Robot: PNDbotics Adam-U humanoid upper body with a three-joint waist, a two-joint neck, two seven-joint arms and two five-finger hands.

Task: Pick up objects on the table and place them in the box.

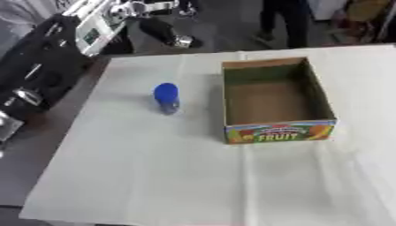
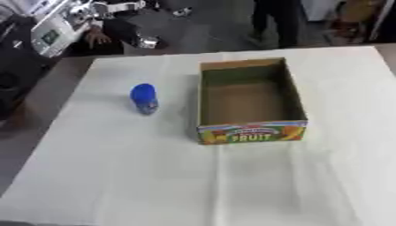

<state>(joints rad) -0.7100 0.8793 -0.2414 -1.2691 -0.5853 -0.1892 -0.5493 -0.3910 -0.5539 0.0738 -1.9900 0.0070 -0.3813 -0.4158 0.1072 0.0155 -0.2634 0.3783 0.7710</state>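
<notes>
A small container with a blue cap (image 1: 166,98) stands upright on the white tablecloth, left of the box. The open cardboard box (image 1: 277,100) has "FRUIT" printed on its near wall (image 1: 280,133) and shows a bare brown floor inside. A gap of cloth separates the blue-capped container from the box's left wall. My left hand shows at the upper left in both views.
The white cloth (image 1: 193,176) covers the table, with its left edge (image 1: 70,145) running diagonally beside a dark floor. My black and white left arm crowds the upper left. A person's legs (image 1: 282,22) stand beyond the far edge.
</notes>
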